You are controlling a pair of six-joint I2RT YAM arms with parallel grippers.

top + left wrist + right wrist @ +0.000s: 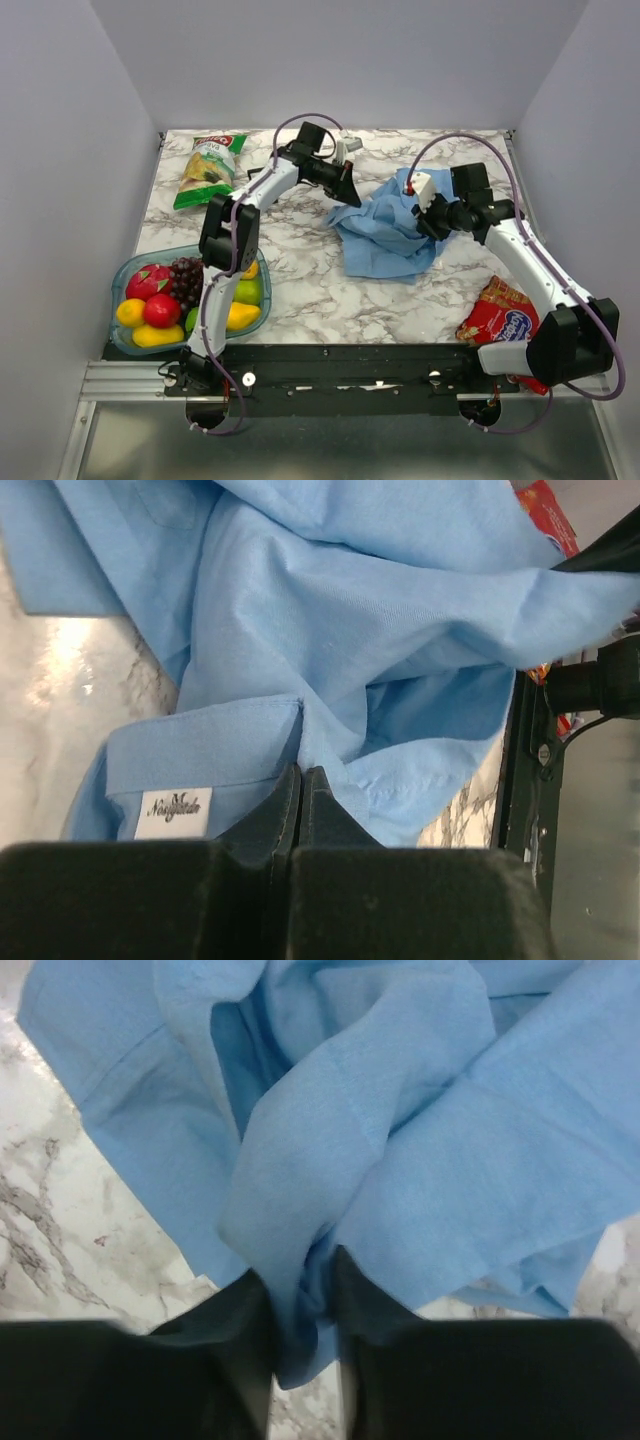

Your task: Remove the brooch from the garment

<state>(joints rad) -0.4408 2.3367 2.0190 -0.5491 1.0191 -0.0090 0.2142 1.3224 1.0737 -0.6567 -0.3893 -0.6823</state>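
Here, the right gripper (300, 1295) is pinched on a fold of the light blue shirt (385, 235). The left gripper (301, 780) is squeezed tight on the cloth by the collar, near a white label (173, 812). The shirt lies bunched up on the marble table (330, 290), between both grippers.

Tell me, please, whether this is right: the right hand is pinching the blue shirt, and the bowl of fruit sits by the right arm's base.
Not quite: the top external view shows the bowl of fruit by the left arm's base, not the right's. The right hand is indeed pinching the blue shirt.
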